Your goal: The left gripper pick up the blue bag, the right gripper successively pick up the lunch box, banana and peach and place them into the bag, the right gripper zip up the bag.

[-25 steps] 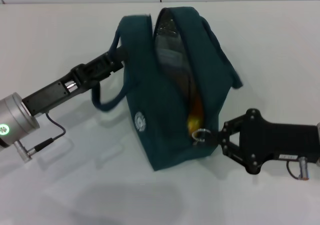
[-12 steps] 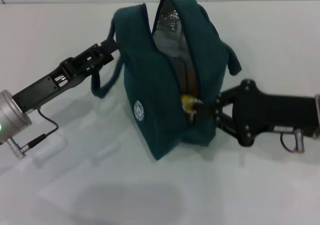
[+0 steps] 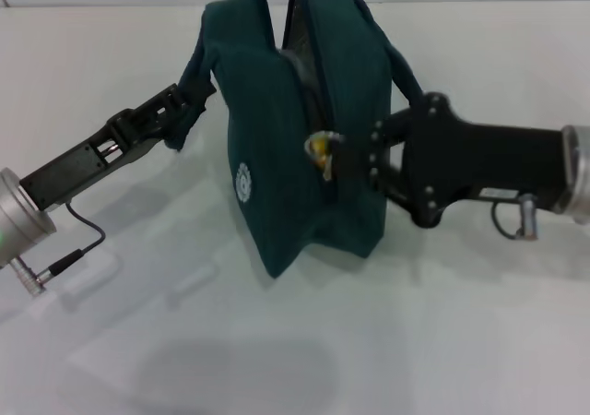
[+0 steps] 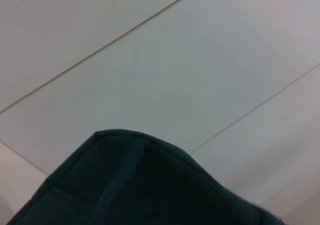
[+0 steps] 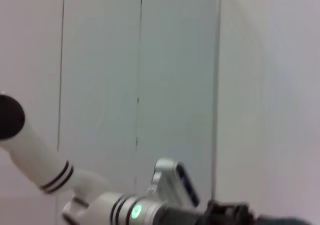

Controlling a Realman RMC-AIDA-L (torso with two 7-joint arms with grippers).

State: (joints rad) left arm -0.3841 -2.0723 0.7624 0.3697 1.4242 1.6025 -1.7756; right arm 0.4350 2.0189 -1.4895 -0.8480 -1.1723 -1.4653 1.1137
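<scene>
The blue bag (image 3: pixel 277 175) stands upright on the white table, its top slit still gaping at the far end. My left gripper (image 3: pixel 187 104) is open, hooked through the bag's left loop handle, and holds it taut. My right gripper (image 3: pixel 343 161) reaches in from the right and is shut on the zipper pull partway along the bag's top seam. A small yellow bit of the banana (image 3: pixel 318 144) shows at the slit beside the fingertips. The lunch box and the peach are hidden inside the bag. In the left wrist view the bag's teal fabric (image 4: pixel 140 185) shows only at the bottom.
The white table (image 3: pixel 277 341) spreads around the bag with nothing else on it. A thin cable hangs from my left wrist (image 3: pixel 69 240). The right wrist view shows my left arm (image 5: pixel 132 210) with a green light, and pale wall panels.
My right gripper has slid up and left along the zipper with the pull, narrowing the opening. The bag has shifted left and stands taller. The silver lining no longer shows.
</scene>
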